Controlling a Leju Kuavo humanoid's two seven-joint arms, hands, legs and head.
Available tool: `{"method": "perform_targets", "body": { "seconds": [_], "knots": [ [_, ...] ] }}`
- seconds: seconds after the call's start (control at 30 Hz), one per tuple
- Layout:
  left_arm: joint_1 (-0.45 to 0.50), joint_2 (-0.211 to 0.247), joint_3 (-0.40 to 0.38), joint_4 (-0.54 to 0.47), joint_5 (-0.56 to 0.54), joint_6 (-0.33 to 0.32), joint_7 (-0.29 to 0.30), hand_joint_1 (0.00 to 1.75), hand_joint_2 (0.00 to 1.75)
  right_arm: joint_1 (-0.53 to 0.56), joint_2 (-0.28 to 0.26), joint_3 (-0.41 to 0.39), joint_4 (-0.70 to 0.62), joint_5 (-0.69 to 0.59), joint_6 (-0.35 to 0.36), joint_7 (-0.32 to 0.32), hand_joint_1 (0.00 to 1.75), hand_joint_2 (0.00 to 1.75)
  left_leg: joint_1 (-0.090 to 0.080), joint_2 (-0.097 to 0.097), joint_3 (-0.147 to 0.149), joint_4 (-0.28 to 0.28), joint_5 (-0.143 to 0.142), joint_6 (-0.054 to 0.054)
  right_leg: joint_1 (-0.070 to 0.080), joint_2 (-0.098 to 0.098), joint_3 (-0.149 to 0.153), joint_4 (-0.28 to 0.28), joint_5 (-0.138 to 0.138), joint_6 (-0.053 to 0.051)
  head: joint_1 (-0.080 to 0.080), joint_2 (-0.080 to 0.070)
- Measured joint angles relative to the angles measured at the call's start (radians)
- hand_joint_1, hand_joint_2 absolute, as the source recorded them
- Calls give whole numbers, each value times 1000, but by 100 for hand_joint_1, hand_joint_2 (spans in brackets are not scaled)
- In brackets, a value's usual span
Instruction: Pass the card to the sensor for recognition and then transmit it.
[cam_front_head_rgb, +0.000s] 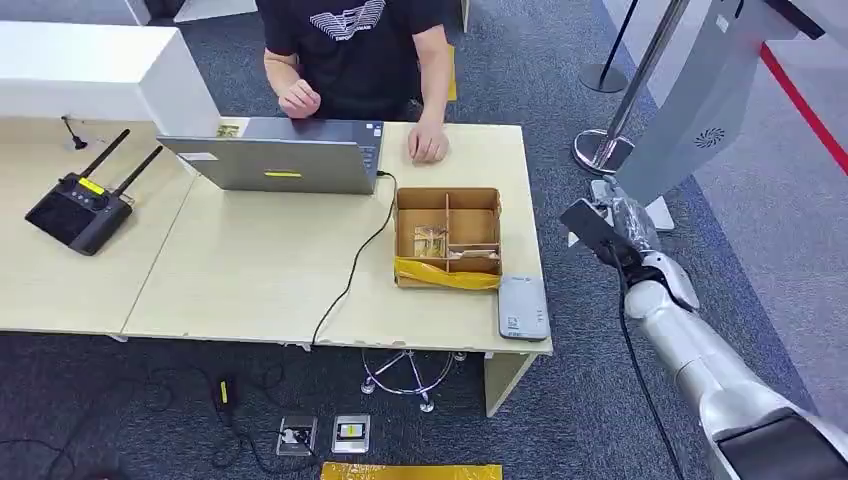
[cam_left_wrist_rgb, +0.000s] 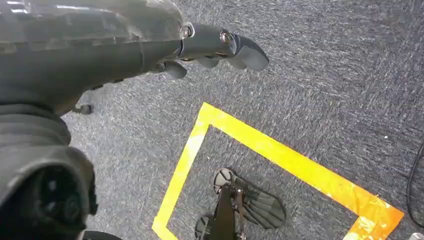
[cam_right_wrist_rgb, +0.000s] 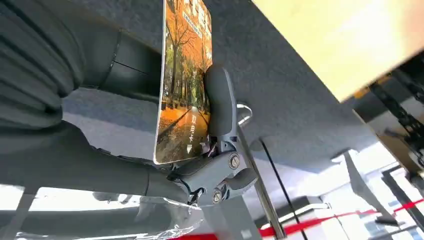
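The card (cam_right_wrist_rgb: 182, 85) has an autumn tree picture on it, and my right hand (cam_right_wrist_rgb: 165, 130) pinches it between the thumb (cam_right_wrist_rgb: 221, 100) and the fingers behind it. In the head view my right hand (cam_front_head_rgb: 628, 240) holds the card (cam_front_head_rgb: 588, 226) over the carpet just beyond the table's right edge. The grey sensor (cam_front_head_rgb: 523, 308) lies flat at the table's front right corner, to the left of the card and apart from it. My left hand (cam_left_wrist_rgb: 215, 47) hangs above the carpet with nothing in it, its fingers stretched out.
A compartmented cardboard box (cam_front_head_rgb: 447, 238) stands just behind the sensor. A person sits at a laptop (cam_front_head_rgb: 280, 155) at the table's far side. A black controller (cam_front_head_rgb: 80, 205) lies far left. A stanchion base (cam_front_head_rgb: 600, 150) and a white kiosk (cam_front_head_rgb: 700, 90) stand right of the table.
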Motion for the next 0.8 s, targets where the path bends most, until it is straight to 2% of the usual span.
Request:
{"method": "perform_targets", "body": {
  "seconds": [0.3,0.6,0.8],
  "knots": [
    [0,13,-2,0,-39,-45,-21,0,0,-100,7,0,-56,51,18,34,175,175,0,-1,-1,0,0,0,0,-1,0,0,0,0,0,0],
    [-2,19,-3,0,-74,-69,-46,0,0,-131,109,11,-60,92,-16,47,175,175,1,-1,-1,0,0,0,1,-1,0,1,0,0,1,0],
    [-2,21,-3,0,-87,-78,-48,0,0,-130,156,19,-60,105,-28,54,175,175,1,-1,-1,0,0,0,1,0,0,0,0,0,0,0]
  ]
}}
